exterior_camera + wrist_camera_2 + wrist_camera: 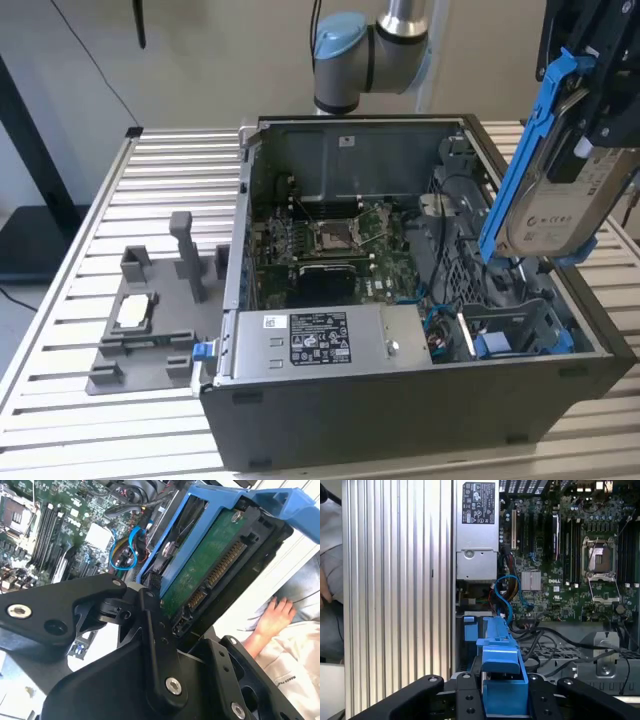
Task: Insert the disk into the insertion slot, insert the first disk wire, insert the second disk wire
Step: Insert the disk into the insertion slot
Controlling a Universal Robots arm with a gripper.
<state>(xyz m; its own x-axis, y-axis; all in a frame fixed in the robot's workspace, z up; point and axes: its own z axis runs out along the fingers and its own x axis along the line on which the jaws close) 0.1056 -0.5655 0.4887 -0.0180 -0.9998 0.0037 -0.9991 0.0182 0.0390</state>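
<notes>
The fingers (151, 627) clench the disk (560, 205), tilted above the insertion slot (512, 325) below them, so a skewed descent could jam it or snag the cables (507, 594).

Silver-grey arm (392, 55) with pale blue joint cap (338, 40), matte black hand (502, 682), silver hex screws (173, 684)

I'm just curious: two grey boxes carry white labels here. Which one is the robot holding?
The disk in its blue carrier, held tilted above the computer case at the exterior view's right. The power-supply box lies inside the case, untouched.
</notes>
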